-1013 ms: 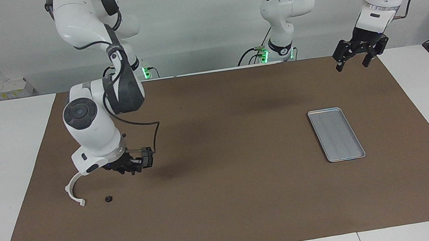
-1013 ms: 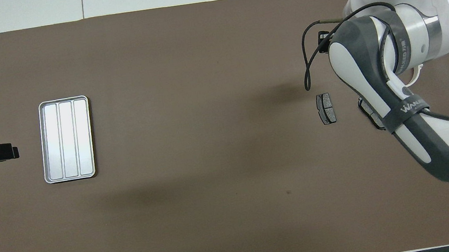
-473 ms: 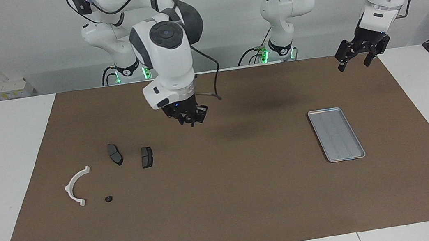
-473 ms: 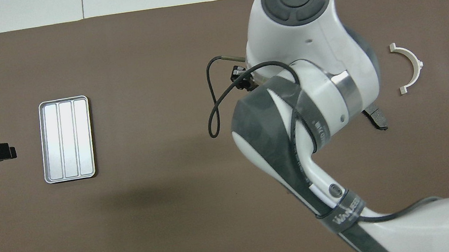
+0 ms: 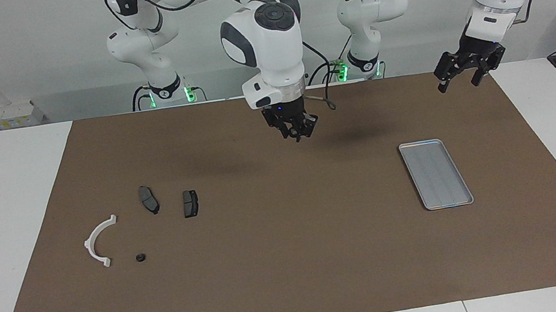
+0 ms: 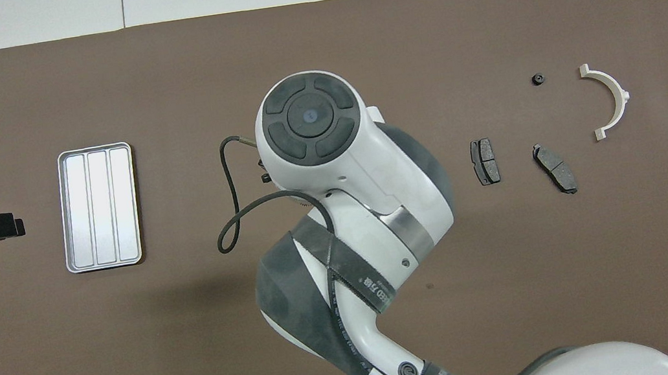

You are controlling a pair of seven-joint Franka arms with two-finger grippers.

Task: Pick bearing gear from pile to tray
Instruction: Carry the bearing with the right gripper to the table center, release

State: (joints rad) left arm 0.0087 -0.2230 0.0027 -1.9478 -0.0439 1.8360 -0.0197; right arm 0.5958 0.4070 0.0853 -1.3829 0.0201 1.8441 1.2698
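Progress: tray lying empty | right end effector hovering between pile and tray, grip and load unreadable | left end effector waiting near tray, gaping wide, empty

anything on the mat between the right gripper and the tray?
Nothing visible. The right gripper is up over bare mat mid-table; the stretch toward the tray is bare. The pile's parts lie toward the right arm's end. The left gripper waits, raised beside the tray, open.

Flat ribbed metal tray toward left arm's end; white half-ring bracket, two dark brake pads toward right arm's end.
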